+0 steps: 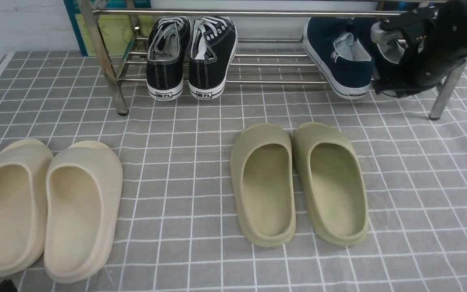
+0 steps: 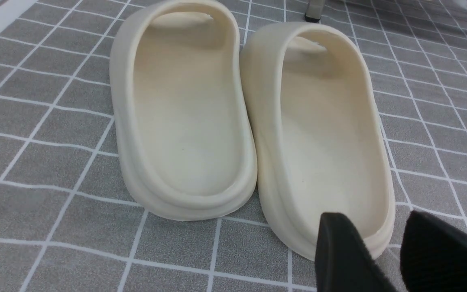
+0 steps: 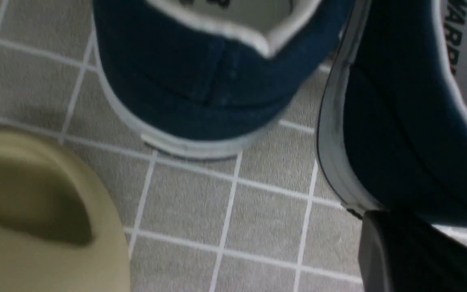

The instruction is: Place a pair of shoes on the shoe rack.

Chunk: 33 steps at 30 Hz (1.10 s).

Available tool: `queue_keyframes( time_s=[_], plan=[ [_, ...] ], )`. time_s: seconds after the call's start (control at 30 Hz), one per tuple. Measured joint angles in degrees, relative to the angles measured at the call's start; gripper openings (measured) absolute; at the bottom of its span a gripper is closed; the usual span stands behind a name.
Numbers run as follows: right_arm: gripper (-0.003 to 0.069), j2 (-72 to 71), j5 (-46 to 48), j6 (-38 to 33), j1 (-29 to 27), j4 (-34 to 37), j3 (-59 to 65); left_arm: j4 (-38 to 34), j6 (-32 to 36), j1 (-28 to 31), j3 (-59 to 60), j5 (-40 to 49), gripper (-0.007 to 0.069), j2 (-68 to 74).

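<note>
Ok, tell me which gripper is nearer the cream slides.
Left. The left gripper hovers right at the heel of one cream slide, jaws open. The right gripper is far across, up at the navy shoes on the shoe rack.

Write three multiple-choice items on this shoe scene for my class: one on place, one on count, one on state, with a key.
1. Where does the uncovered navy slip-on shoe rest? A on the shoe rack; B on a chair; C in a box.
2. How many foam slides lie on the checked cloth? A two; B four; C six.
3. How is the left hand? A shut on a slide; B open, empty; C shut on a sneaker.
Key: 1 A, it sits on the rack's bars; 2 B, two cream slides, two olive slides; 3 B, its fingers stand apart.
</note>
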Motion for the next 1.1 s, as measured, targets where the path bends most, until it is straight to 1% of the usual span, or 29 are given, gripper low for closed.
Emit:
queue_keyframes(
  time_s=[0.3,0.37,0.5,0.57,0.6,0.7,0.8,0.83,0.93,1.0,1.03,1.1],
  plan=[
    [-0.0004,-1.3,0.1,0.0,0.0,0.1,0.1,0.0,0.0,0.0,0.0,0.0,0.0239,0.0],
    [-0.0002,-3.3,1.2,0.0,0.0,0.4,0.1,0.0,0.0,0.0,0.0,0.0,0.0239,0.0],
    [-0.0002,-12.7,7.4,0.0,0.0,1.5,0.2,0.0,0.0,0.0,0.0,0.0,0.0239,0.0],
    [-0.0001,-16.6,8.6,0.0,0.0,1.8,1.1,0.0,0.0,0.0,0.0,0.0,0.0239,0.0],
    [0.0,-22.0,9.1,0.0,0.0,2.1,3.4,0.0,0.0,0.0,0.0,0.0,0.0239,0.0],
    [0.0001,-29.9,8.7,0.0,0.0,2.4,8.9,0.0,0.0,0.0,0.0,0.0,0.0239,0.0],
    [0.0004,-42.1,5.3,0.0,0.0,3.5,18.9,0.0,0.0,0.0,0.0,0.0,0.0239,0.0],
    [0.0005,-42.9,5.1,0.0,0.0,3.5,20.2,0.0,0.0,0.0,0.0,0.0,0.0239,0.0],
    [0.0005,-56.8,-0.3,0.0,0.0,5.9,31.5,0.0,0.0,0.0,0.0,0.0,0.0239,0.0],
    [0.0005,-60.7,-1.9,0.0,0.0,6.6,34.6,0.0,0.0,0.0,0.0,0.0,0.0239,0.0],
    [0.0005,-65.8,-4.2,0.0,0.0,7.4,39.2,0.0,0.0,0.0,0.0,0.0,0.0239,0.0],
    [0.0005,-72.5,-6.8,0.0,0.0,8.0,44.1,0.0,0.0,0.0,0.0,0.0,0.0239,0.0]
  ],
)
